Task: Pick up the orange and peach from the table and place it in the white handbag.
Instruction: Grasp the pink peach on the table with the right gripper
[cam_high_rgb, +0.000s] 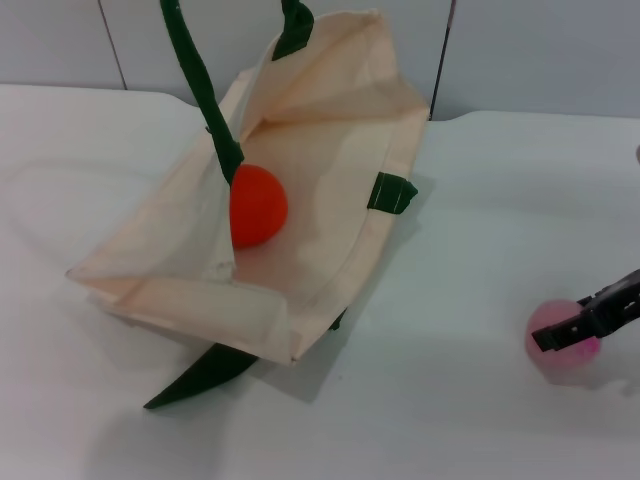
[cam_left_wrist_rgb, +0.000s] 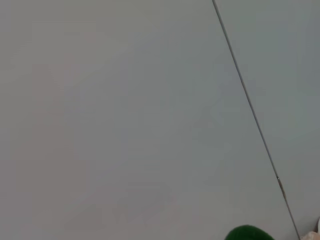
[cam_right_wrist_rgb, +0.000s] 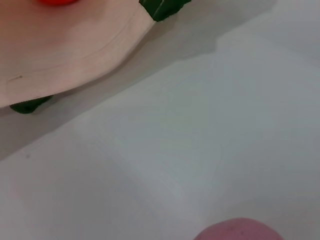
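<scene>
While the white handbag (cam_high_rgb: 330, 170) lies open on its side across the middle of the desk, reaching toward the far edge, the orange (cam_high_rgb: 258, 205) sits inside it, resting on the lower fabric wall just beside the dark green handle (cam_high_rgb: 205, 85) that rises out of the top of the head view. A second green strap (cam_high_rgb: 200, 375) trails from under the bag toward the near edge, and a short green tab (cam_high_rgb: 391, 193) shows on the bag's right rim.

The peach (cam_high_rgb: 560, 345) is outside the bag, on the bare white desk (cam_high_rgb: 460, 260) near the right edge, well apart from the bag. My right gripper (cam_high_rgb: 590, 322) comes in from the right edge and is right at the peach, its dark finger (cam_high_rgb: 562, 334) lying across the fruit's upper side; I cannot tell whether my fingers are clamped on it or loose. From my right wrist the peach (cam_right_wrist_rgb: 239, 230) shows just below me, with the bag's rim (cam_right_wrist_rgb: 75, 55) and a sliver of the orange (cam_right_wrist_rgb: 57, 2) farther off.

My left gripper is out of sight; my left wrist camera sees only a grey wall panel (cam_left_wrist_rgb: 125, 115) and a bit of green (cam_left_wrist_rgb: 247, 233)
</scene>
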